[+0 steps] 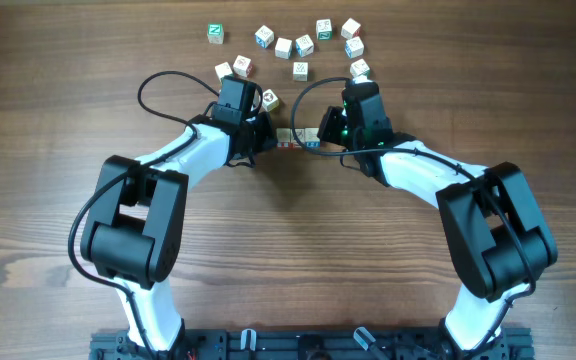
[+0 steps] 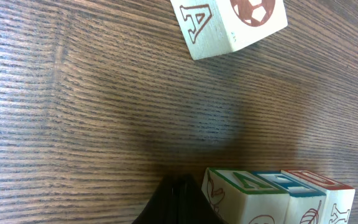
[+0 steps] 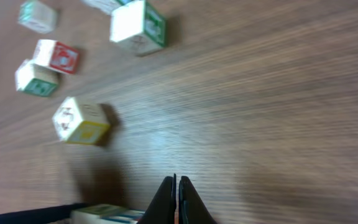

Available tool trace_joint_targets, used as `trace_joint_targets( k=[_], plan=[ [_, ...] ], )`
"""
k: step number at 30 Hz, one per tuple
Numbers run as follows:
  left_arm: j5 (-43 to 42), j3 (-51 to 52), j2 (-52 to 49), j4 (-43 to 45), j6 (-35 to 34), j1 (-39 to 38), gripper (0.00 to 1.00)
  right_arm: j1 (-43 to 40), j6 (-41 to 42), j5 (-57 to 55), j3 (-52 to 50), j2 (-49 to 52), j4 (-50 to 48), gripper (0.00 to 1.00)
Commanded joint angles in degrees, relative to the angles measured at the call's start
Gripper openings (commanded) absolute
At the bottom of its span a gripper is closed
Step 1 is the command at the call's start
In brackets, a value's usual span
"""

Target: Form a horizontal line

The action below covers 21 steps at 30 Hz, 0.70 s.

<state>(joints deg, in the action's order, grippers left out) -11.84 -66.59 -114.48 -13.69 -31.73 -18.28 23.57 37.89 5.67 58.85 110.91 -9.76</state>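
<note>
The row lies on the table between the two claws, a little nearer to the arms than the loose cubes, which are scattered along the far side. In the left wrist view the row shows three cubes edge to edge, with a green letter, then a blue one, then a red one on top.

The left claw is pressed together and pinches nothing. Its dark tip stands just beside the left end of the row; I cannot tell if it touches. A cube with an A and a red ball drawn on it lies apart, further out.

The right claw is also pressed together – its two fingers meet with only a thin line between them, and nothing is in them. The row's end is near it, at the lower edge of that view. A yellow cube lies tilted beyond, with more cubes behind it
</note>
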Motion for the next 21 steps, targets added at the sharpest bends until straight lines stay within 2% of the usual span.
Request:
trace_joint_targets(
  k=[1,21],
  plan=[
    [1.42,2.05,-2.99,-1.07,1.29,-0.26,0.04,-0.07,-0.42,4.55,-0.35,1.27,-0.92,0.04],
    [1.42,2.05,-2.99,-1.07,1.31,-0.26,0.04,0.24,-1.49,7.82,-0.35,1.29,1.60,0.04]
  ],
)
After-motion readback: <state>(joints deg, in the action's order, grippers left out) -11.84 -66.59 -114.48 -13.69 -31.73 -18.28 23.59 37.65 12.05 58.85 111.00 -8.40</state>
